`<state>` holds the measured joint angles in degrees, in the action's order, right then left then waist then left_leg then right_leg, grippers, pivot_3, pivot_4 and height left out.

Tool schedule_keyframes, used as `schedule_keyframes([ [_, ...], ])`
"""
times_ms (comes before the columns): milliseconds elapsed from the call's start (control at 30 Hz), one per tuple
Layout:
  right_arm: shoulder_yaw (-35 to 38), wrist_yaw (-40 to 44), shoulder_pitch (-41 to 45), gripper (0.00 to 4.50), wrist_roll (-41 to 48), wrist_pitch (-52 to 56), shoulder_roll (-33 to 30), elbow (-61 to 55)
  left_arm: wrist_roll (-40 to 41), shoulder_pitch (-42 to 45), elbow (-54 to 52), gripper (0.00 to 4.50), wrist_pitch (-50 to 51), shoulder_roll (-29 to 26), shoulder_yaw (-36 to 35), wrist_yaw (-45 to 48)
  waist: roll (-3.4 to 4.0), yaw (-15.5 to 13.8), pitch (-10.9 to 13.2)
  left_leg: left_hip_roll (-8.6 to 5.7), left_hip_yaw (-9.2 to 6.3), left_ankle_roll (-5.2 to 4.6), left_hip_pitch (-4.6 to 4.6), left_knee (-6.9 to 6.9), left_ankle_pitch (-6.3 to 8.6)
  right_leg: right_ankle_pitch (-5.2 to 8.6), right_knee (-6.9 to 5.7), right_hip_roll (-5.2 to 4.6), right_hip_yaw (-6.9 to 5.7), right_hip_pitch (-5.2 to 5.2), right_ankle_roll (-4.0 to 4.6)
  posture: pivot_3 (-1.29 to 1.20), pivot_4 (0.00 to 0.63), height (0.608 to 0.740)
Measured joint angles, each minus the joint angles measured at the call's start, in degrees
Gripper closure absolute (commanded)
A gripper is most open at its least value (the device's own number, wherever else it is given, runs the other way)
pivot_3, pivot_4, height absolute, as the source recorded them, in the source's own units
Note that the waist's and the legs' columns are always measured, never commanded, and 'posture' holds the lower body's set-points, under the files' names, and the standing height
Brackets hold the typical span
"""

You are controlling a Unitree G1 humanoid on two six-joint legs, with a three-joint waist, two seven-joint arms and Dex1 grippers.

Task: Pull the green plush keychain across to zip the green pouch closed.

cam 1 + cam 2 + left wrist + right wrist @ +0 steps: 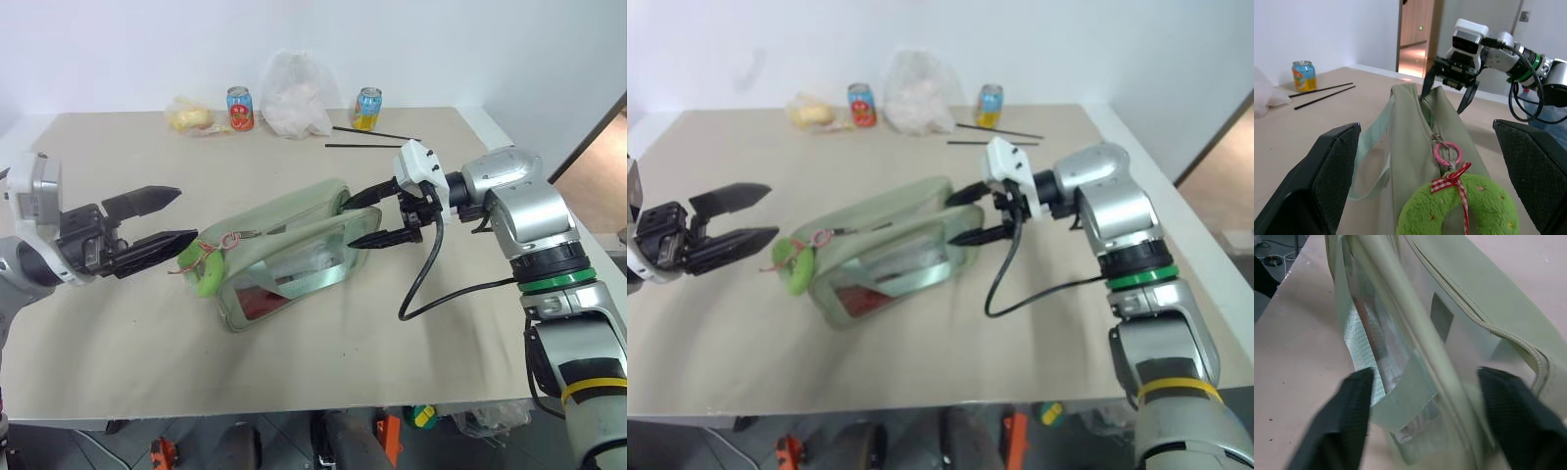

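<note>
Lime-green plush, the green plush keychain (206, 271) hangs at the end of the green pouch (284, 250) nearest the counter's (118, 333) left edge, just ahead of the left claw (162, 218), whose fingers are spread wide and hold nothing. The pouch's long axis runs from there toward the right claw (377, 217), parted astride the far end, not yet clamped. Cans (240, 108), a white bag (294, 96) and chopsticks (372, 137) sit well apart by the far edge; nothing blocks the pull

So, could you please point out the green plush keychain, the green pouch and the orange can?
green plush keychain (1484, 205), left wrist view, fuzzy ring.
green pouch (294, 220), left eye view, top fabric panel.
orange can (367, 109), left eye view, its side.
</note>
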<state>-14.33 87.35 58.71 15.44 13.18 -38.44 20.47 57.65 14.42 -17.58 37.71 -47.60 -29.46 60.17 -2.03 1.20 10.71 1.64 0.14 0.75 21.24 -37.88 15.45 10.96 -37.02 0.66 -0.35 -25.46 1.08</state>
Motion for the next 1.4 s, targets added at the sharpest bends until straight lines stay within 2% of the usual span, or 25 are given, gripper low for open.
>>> schedule_keyframes([
  [200, 0.01, 0.67, -0.01, 4.36, 0.26, 0.35, -0.02, 0.39, 1.42, -1.17, -0.67, 0.00, -0.63, 1.19, -1.30, -1.25, 0.00, 0.01, 0.00, 0.01, 0.00, 0.02, -0.02, -0.02, -0.01, -0.01, -0.03, 0.01, 0.01, 0.00, 0.02, 0.00, 0.150, 0.740],
  [233, 0.01, 0.72, -0.04, 4.43, 0.35, 0.46, -0.04, 0.35, 1.70, -1.16, -0.66, 0.00, -0.63, 1.20, -1.80, -1.35, 0.00, 0.01, 0.00, 0.01, 0.00, 0.02, -0.02, -0.02, -0.01, -0.01, -0.03, 0.01, 0.00, 0.00, 0.02, 0.00, 0.150, 0.740],
  [533, 0.83, -1.06, -2.45, 4.43, 2.03, 7.05, -1.69, -4.31, 7.27, 0.16, 2.82, 0.00, -0.55, 2.13, -5.90, -6.67, 0.00, -0.02, 0.00, 0.00, 0.00, 0.02, -0.02, -0.12, -0.01, -0.03, -0.06, 0.00, 0.01, 0.03, 0.00, 0.00, 0.150, 0.740],
  [700, 2.99, -3.26, -7.09, 4.43, 5.40, 18.16, -5.94, -16.04, 9.63, -1.26, 4.32, 0.00, -0.12, 3.45, -8.66, -10.08, 0.00, -0.08, 0.00, 0.03, -0.04, 0.05, 0.03, -0.11, 0.01, -0.01, -0.05, -0.09, -0.02, 0.01, 0.00, 0.00, 0.150, 0.740],
  [867, 3.75, -11.46, -10.13, 4.43, 6.82, 28.68, -6.58, -26.95, 9.65, -4.53, 5.23, 0.00, 0.14, 4.41, -8.73, -11.53, -0.04, 0.08, -0.02, 0.07, -0.01, 0.06, -0.06, -0.18, 0.01, -0.04, -0.07, -0.07, 0.02, 0.04, -0.01, 0.00, 0.150, 0.740],
  [1033, 4.09, -19.34, -12.09, 4.43, 8.24, 36.18, -4.70, -33.55, 8.62, -6.09, 4.92, 0.00, 0.40, 5.78, -5.94, -12.53, -0.06, 0.07, -0.04, 0.13, -0.04, 0.14, -0.17, -0.18, -0.05, -0.11, -0.15, 0.07, -0.02, 0.08, 0.10, 0.00, 0.150, 0.740],
  [1167, 5.67, -23.66, -13.83, 4.43, 9.58, 39.17, -3.35, -35.76, 7.87, -7.85, 0.68, 0.00, 1.49, 6.13, -1.77, -12.62, -0.15, 0.15, -0.09, 0.18, -0.05, 0.15, -0.20, -0.18, -0.06, -0.13, -0.16, 0.12, -0.01, 0.10, 0.12, 0.00, 0.150, 0.740],
  [1300, 6.12, -26.02, -14.86, 4.43, 10.25, 39.58, -2.29, -36.54, 4.44, -10.10, -3.61, 0.00, 1.50, 3.51, 2.63, -9.90, -0.16, 0.41, -0.10, 0.23, -0.05, 0.15, -0.22, -0.15, -0.05, -0.11, -0.16, 0.24, 0.01, 0.10, 0.14, 0.00, 0.150, 0.740],
  [1400, 6.09, -26.88, -14.99, 4.43, 10.34, 39.43, -1.73, -36.50, 3.43, -9.33, -3.16, 0.00, 1.46, 1.77, 2.69, -8.67, -0.16, 0.47, -0.10, 0.28, -0.08, 0.14, -0.26, -0.14, -0.06, -0.13, -0.17, 0.42, 0.00, 0.11, 0.18, 0.00, 0.150, 0.740],
])
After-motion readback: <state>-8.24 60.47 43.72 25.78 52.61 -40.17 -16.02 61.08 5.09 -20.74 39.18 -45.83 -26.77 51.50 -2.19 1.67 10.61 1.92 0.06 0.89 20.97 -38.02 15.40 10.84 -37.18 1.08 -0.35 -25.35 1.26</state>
